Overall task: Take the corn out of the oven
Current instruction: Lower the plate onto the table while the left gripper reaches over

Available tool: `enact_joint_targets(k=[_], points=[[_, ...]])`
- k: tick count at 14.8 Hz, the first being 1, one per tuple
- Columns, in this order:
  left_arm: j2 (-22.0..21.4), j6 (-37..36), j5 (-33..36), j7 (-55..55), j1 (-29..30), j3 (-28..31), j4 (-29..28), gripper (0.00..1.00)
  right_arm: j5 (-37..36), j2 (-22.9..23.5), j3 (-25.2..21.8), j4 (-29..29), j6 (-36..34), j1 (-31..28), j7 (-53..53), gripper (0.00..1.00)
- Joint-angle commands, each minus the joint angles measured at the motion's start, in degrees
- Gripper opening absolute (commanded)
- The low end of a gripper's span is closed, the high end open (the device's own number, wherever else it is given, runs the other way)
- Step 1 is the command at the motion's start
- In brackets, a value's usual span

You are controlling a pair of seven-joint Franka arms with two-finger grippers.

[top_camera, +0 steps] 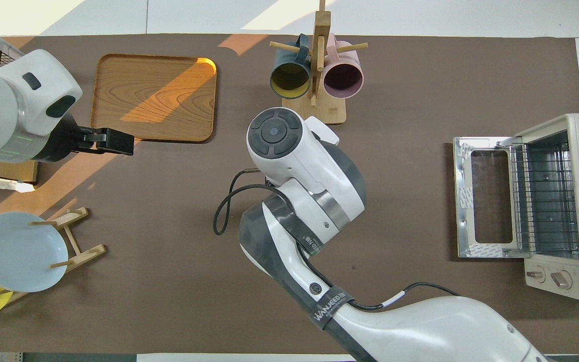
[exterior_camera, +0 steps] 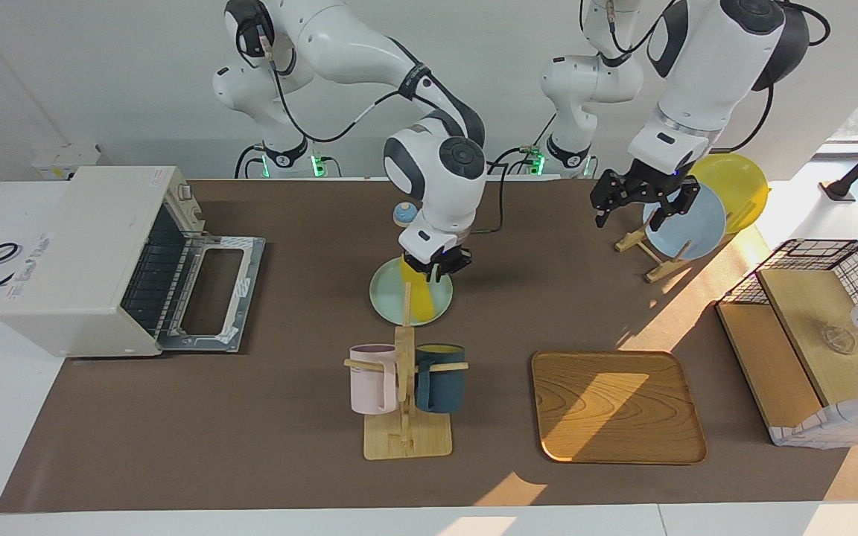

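Right gripper (exterior_camera: 436,269) nearly shut above the corn (exterior_camera: 421,296), which lies on the green plate (exterior_camera: 384,298) mid-table, well apart from the open oven (exterior_camera: 94,253); left gripper (exterior_camera: 641,205) released, waiting above the plate rack (exterior_camera: 649,253).

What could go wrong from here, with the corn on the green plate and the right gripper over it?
The right gripper is over the corn, which lies on the green plate; pressing it could slide the plate, as neither is pinned. The mug rack stands close to the plate, so a nudged cob could roll against it. The oven door hangs open, a snag if that arm swings back.
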Motion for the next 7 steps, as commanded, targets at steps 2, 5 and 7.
enact_joint_targets(k=[2, 5, 7], points=[[0.47, 4.67, -2.44, -0.96, -4.7, 0.71, -3.47, 1.0, -4.0, -6.87, 0.54, -8.28, -2.39, -6.19, -4.98, 0.0], [4.85, 10.81, -2.44, -10.09, -11.46, 0.8, -4.27, 1.0, -4.18, -10.04, 0.54, -17.32, 1.11, -10.85, -5.44, 0.0], [9.07, 15.73, -2.44, -14.92, -16.9, 0.8, -4.18, 1.0, -4.79, -11.97, 0.45, -23.83, 5.59, -13.92, -5.78, 0.0]])
